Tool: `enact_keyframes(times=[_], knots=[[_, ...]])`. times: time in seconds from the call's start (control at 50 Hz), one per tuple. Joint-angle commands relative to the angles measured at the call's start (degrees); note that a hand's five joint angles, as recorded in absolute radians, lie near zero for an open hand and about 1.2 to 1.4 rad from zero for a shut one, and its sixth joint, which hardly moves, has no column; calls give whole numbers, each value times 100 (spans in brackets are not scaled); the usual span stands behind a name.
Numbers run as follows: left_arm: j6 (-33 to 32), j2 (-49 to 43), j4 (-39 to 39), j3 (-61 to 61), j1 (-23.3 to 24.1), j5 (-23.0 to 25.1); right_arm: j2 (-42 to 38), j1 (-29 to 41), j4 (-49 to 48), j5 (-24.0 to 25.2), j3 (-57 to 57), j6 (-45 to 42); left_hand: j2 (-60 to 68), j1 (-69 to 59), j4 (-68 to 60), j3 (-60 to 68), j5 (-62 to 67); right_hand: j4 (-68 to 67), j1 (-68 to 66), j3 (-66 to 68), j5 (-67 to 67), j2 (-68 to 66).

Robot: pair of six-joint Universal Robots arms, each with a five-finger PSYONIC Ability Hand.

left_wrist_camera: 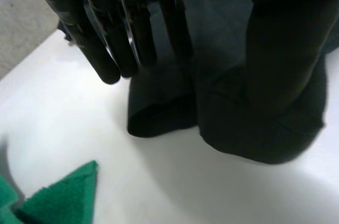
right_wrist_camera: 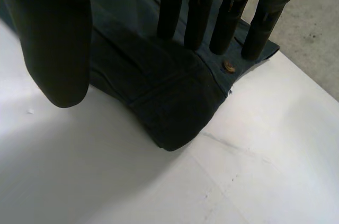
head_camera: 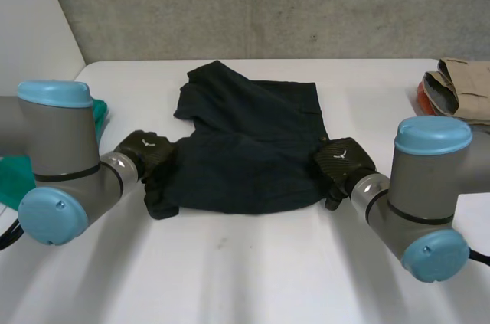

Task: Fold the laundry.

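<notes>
Navy garment (head_camera: 245, 148) lies mid-worktop (head_camera: 245, 263), with the left hand (head_camera: 145, 154) at its 8 o'clock corner and the right hand (head_camera: 344, 162) at 4 o'clock. Left wrist view: straight fingers (left_wrist_camera: 132, 33) over the garment's edge, gripping nothing. Right wrist view: straight fingers (right_wrist_camera: 201, 17) rest on it, unclenched.

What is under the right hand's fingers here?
The right hand's straight fingers rest on the dark garment near its side edge, beside a small metal stud. The cloth under them is visible; white table shows around it.
</notes>
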State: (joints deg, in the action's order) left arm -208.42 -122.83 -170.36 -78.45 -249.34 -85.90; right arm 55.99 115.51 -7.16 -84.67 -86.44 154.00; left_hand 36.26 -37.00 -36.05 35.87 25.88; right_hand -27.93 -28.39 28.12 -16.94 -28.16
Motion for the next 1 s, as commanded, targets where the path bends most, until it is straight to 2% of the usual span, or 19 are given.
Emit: enact_keyframes(times=[0.02, 0.06, 0.16, 0.24, 0.32, 0.36, 0.4, 0.42, 0.48, 0.58, 0.7, 0.8, 0.86, 0.94, 1.0], knots=[[117, 48, 345, -21, 25, 336, -299, -37, -198, -50, 171, -195, 3222, -3148, -3244, 3262, 3260, -3522, -3476, 3503, -3620, -3498], [143, 66, 442, -48, 69, 407, -273, -46, -242, -85, 145, -195, 4370, -4296, -4391, 4409, 4407, -5201, -5155, 5182, -5300, -5178], [161, 259, 855, -214, 201, 355, 236, -81, -374, -103, -171, -151, 4374, -4300, -4395, 4413, 4412, -5207, -5161, 5188, -5306, -5184], [135, 531, 1154, -399, 254, 205, 632, -116, -287, 73, -329, -186, 4374, -4300, -4395, 4413, 4412, -5207, -5161, 5188, -5306, -5184], [126, 935, 1435, -549, 298, -5, 843, -117, 275, 345, -338, -335, 4374, -4300, -4395, 4413, 4412, -5207, -5161, 5188, -5306, -5184], [126, 1094, 1296, -610, 307, -102, 835, -143, 618, 416, -242, -405, 4374, -4300, -4395, 4413, 4412, -5207, -5161, 5188, -5306, -5184], [117, 1129, 1103, -654, 315, -155, 782, -134, 803, 416, -145, -406, 2552, -2478, -2573, 2591, 2590, -5207, -5161, 5188, -5306, -5184], [108, 1112, 910, -698, 342, -207, 686, -117, 934, 364, -32, -388, 844, -770, -865, 883, 882, -5207, -5161, 5188, -5306, -5184], [108, 1059, 724, -795, 412, -330, 536, -82, 1102, 188, 136, -301, 626, -552, -647, 665, 663, -5207, -5161, 5188, -5306, -5184], [117, 1024, 504, -1102, 649, -682, 369, -29, 1322, -365, 400, 112, -534, 608, 513, -495, -496, -5207, -5161, 5188, -5306, -5184], [82, 997, 302, -1252, 781, -876, 325, -11, 1384, -507, 523, 429, -671, 745, 649, -631, -633, -5207, -5161, 5188, -5306, -5184], [-32, 796, 4, -1191, 702, -911, 263, 41, 1463, -542, 620, 552, -687, 762, 666, -648, -650, -5207, -5161, 5188, -5306, -5184], [-76, 611, -260, -1094, 711, -929, 237, 77, 1507, -560, 637, 561, -587, 661, 565, -548, -549, -5207, -5161, 5188, -5306, -5184], [-155, 207, -717, -892, 781, -964, 211, 103, 1524, -604, 637, 605, 285, -211, -307, 324, 323, -5207, -5161, 5188, -5306, -5184], [-173, -74, -911, -707, 878, -990, 245, 112, 1542, -656, 655, 649, 3725, -3651, -3746, 3764, 3763, -5207, -5161, 5188, -5306, -5184]])
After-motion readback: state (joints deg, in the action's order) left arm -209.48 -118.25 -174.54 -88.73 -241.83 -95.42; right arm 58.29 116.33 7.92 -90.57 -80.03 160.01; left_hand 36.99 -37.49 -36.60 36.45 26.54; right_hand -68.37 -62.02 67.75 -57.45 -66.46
